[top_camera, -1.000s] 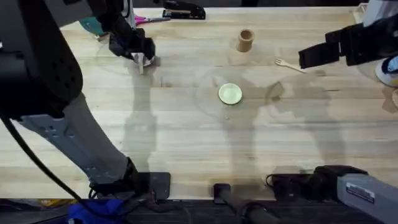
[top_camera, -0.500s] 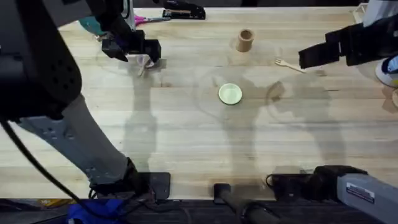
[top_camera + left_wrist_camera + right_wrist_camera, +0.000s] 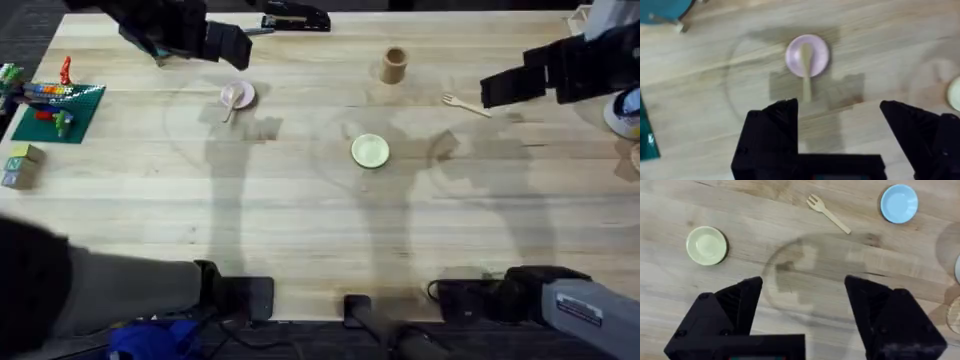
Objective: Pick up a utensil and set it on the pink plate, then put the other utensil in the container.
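Utensil (image 3: 806,65) lies on pink plate (image 3: 818,48); fork (image 3: 827,213) near container (image 3: 394,65).

Count: 3 small plates: pink plate (image 3: 237,95), pale yellow plate (image 3: 370,151), light blue plate (image 3: 899,203). 2 wooden utensils: spoon (image 3: 805,70), fork (image 3: 827,213). 1 wooden cup (image 3: 394,66). 2 end effectors: left (image 3: 840,130), right (image 3: 805,307).
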Action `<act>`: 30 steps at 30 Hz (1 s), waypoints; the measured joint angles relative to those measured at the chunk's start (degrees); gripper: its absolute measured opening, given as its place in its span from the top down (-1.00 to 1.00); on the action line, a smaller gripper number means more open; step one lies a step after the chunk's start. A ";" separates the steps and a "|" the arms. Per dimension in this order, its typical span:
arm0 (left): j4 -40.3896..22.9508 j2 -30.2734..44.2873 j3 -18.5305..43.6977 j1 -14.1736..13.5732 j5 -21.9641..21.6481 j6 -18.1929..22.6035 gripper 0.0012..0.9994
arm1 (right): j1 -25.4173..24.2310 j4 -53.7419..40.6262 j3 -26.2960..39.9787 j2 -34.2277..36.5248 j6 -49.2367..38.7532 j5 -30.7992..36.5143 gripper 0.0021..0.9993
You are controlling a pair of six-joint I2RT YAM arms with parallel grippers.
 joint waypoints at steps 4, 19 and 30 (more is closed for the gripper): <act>1.33 -5.19 -2.55 0.00 5.32 3.15 -1.00 | 0.00 0.00 0.00 0.00 -0.02 0.00 -1.00; 24.91 -10.05 -24.13 -0.56 28.22 24.00 -0.99 | -0.06 0.00 0.00 0.00 1.42 0.00 -1.00; 35.36 -0.55 -24.24 -1.31 36.19 28.78 -0.99 | -1.79 -0.74 0.00 0.00 6.43 -0.22 -1.00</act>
